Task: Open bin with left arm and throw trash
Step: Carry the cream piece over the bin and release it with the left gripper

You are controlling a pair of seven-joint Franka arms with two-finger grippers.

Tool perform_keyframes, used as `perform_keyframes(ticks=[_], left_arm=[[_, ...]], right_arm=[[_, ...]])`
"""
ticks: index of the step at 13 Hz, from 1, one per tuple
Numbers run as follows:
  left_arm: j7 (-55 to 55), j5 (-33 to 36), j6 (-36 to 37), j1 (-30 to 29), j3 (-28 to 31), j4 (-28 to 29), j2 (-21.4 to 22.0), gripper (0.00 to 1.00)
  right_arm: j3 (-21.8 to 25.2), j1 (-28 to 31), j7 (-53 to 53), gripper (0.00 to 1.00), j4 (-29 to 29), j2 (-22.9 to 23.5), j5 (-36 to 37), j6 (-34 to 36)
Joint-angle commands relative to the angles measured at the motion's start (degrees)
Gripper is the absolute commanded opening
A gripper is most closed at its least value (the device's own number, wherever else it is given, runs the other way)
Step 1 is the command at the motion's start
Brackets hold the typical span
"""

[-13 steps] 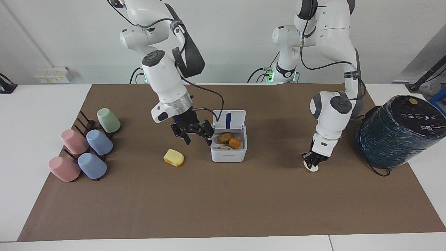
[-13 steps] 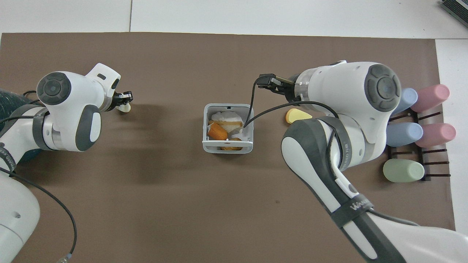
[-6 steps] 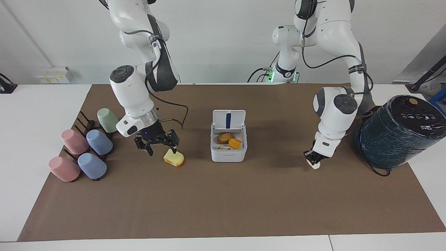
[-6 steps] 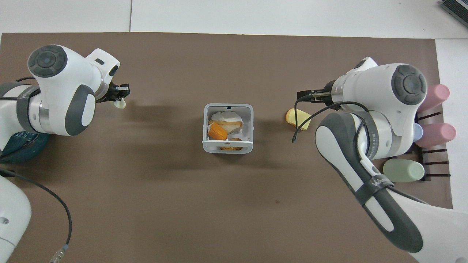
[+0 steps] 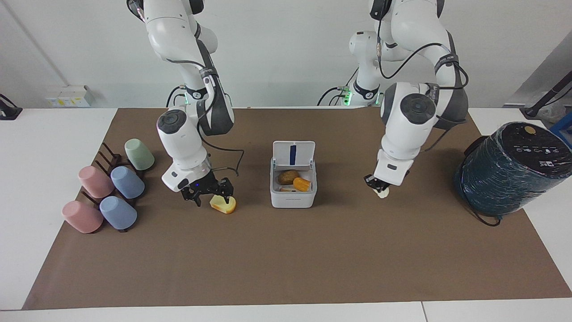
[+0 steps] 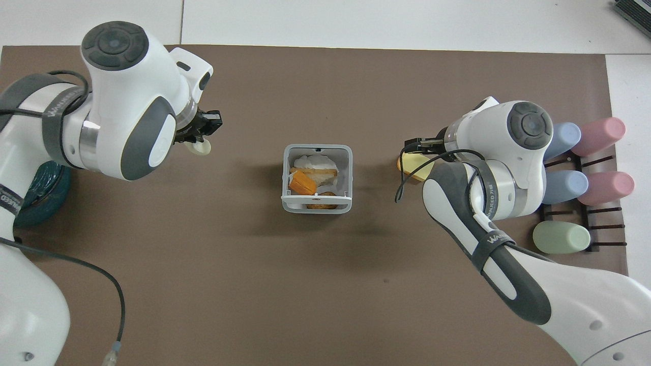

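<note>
- At the middle of a brown mat [image 5: 286, 259] on the white table [image 5: 44, 147] stands the bin [image 5: 292, 197], a small white square box.
- Its hinged lid [image 5: 293, 154] stands upright on the side nearer to the robots, so the bin is open.
- Inside the bin lie an orange lump [image 5: 301, 184] and a brown lump [image 5: 288, 176]; the overhead view also shows something white [image 6: 315, 162] in there.
- Beside the bin, toward the right arm's end of the table, a yellow wedge [image 5: 225, 204] lies on the mat.
- Low over that wedge is the right gripper [image 5: 210, 197], its fingers spread wide, 1 finger [image 5: 228, 191] at the wedge's top; whether it touches cannot be told.
- Toward the left arm's end, the left gripper [image 5: 380, 188] hangs above the mat, well apart from the bin.
- Its fingers are pressed onto a cream-white round lump [image 5: 383, 193], which is lifted clear of the mat.
- At the table's edge on the left arm's end stands a big dark-teal wrapped cylinder [image 5: 509, 167].
- On the right arm's end, a dark rack [image 5: 109, 158] carries 5 pastel cups [image 5: 127, 182] lying tilted: 2 pink, 2 blue and 1 green.
</note>
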State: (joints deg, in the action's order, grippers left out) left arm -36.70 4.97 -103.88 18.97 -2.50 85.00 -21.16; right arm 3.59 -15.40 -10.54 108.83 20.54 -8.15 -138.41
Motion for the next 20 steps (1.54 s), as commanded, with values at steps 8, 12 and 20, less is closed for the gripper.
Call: perform_keyframes(ticks=[8,12,20], left_arm=[[-31.8,-5.9,-10.2,14.0,-0.1,-0.5,-0.4,0.0],[-33.4,-5.9,-12.4,15.2,-0.2,2.0,0.1,0.31],[-31.6,-5.5,-4.4,12.2,0.3,-3.8,-0.8,0.45]], right_arm=[[-0.7,-1.1,-10.0,0.94,0.5,3.8,0.3,-1.0],[-0.8,-0.9,-9.8,0.0,0.1,2.0,0.2,3.8],[-0.6,0.7,-10.2,0.0,-3.4,-0.8,0.2,8.7]])
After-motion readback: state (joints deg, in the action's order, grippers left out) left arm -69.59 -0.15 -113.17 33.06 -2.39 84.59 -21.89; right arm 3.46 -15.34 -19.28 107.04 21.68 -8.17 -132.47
